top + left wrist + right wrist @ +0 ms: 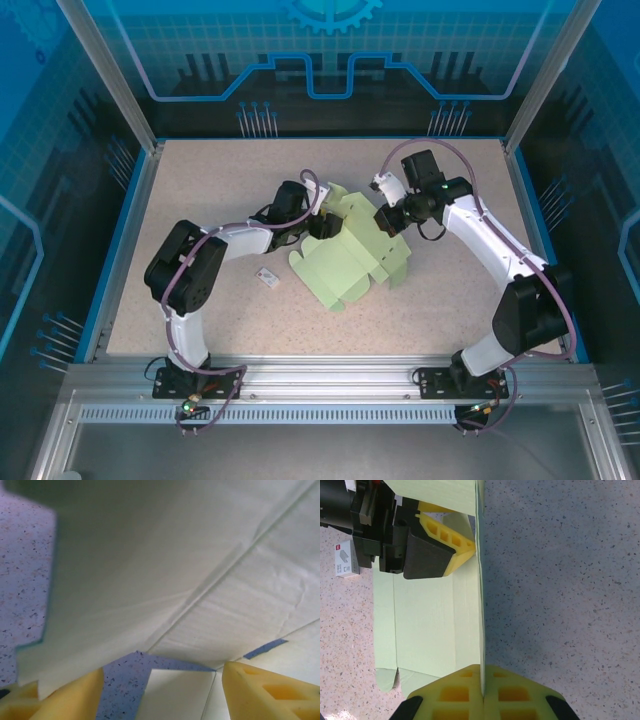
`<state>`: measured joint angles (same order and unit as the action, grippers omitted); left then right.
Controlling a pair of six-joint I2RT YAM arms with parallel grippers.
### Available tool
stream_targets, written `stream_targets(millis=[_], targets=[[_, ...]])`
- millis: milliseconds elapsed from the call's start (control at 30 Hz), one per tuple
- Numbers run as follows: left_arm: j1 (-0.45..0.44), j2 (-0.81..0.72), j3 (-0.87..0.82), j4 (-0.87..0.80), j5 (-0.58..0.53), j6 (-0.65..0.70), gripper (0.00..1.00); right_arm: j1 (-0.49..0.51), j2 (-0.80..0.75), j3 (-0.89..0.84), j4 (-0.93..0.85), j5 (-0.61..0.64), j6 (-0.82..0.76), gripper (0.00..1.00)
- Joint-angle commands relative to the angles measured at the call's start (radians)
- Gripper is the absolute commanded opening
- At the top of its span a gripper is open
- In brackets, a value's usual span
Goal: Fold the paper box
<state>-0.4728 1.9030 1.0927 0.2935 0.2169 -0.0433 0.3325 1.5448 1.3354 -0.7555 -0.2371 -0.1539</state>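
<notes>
Overhead, a small white tag (267,277) lies flat on the counter (200,180), just left of the box (350,265). I note the left pincer (322,222) at the box's left far corner. In its own wrist view its yellow fingers (65,700) stand well apart, released, with a mint panel spread above them and a flat flap showing in the gap. The box sits mid-counter between the two arms. Its near part lies flat with flaps spread; its far part is lifted off the counter. In the right wrist view one panel stands upright on edge, with speckled counter to its right and flat creased panels to its left. The left pincer's yellow finger touches that upright panel from the left. The right pincer (482,692) is clenched on the upright panel's near edge, the thin card caught between both yellow pads. Overhead, the right pincer sits at the box's far right edge.
</notes>
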Motion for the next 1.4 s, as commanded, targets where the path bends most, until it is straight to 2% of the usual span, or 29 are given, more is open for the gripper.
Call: stream_targets(millis=[0, 233, 600, 933, 1367], targets=[[0.006, 0.002, 0.011, 0.004, 0.039, 0.02, 0.63, -0.012, 0.015, 0.019, -0.008, -0.027, -0.001, 0.05], [0.005, -0.053, -0.04, 0.025, 0.166, -0.015, 0.5, -0.017, 0.02, 0.021, 0.004, 0.001, 0.023, 0.05], [0.006, -0.117, -0.143, 0.147, 0.307, -0.106, 0.43, -0.023, 0.034, 0.039, 0.008, 0.023, 0.059, 0.05], [0.0, -0.108, -0.165, 0.177, 0.328, -0.111, 0.45, -0.024, 0.033, 0.035, 0.021, -0.016, 0.074, 0.04], [-0.064, -0.012, -0.175, 0.268, 0.274, -0.12, 0.48, -0.017, 0.055, 0.017, 0.061, -0.065, 0.094, 0.04]])
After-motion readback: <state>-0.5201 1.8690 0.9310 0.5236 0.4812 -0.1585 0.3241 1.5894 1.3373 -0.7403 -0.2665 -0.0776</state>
